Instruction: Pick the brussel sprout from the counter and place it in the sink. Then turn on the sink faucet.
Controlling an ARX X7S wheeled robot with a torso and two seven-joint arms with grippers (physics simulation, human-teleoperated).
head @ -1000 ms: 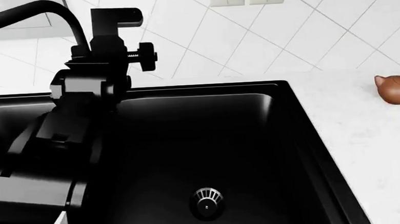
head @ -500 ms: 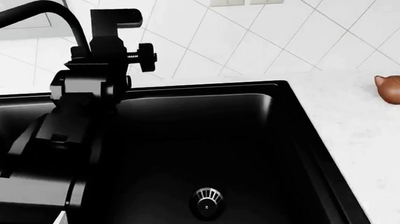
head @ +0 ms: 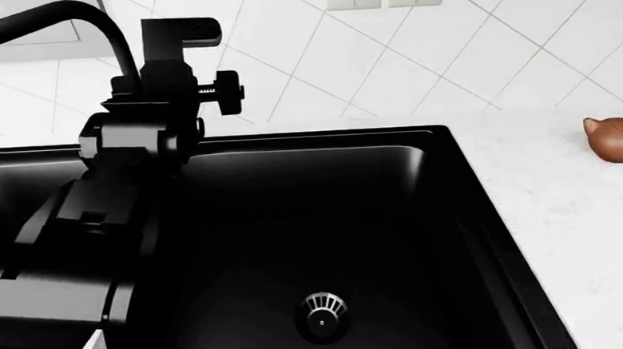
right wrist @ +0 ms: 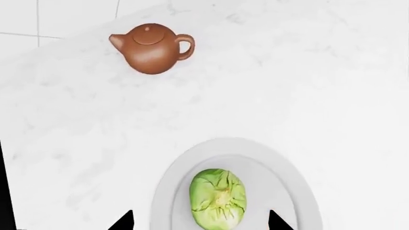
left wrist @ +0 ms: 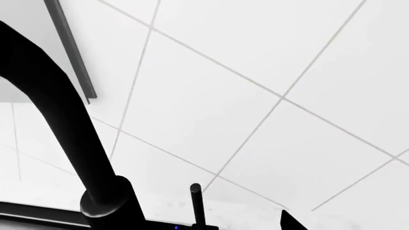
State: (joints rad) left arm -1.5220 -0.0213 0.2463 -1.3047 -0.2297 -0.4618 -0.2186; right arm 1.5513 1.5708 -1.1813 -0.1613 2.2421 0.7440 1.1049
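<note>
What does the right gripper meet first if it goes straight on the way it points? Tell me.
Probably the brussel sprout: it lies between the right gripper fingertips, on a white plate on the counter. Depth is unclear, and the teapot sits off that line.

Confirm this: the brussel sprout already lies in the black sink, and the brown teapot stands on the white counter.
Not right. The brussel sprout is not in the sink; the right wrist view shows it on a white plate on the counter. The brown teapot does stand on the counter.
</note>
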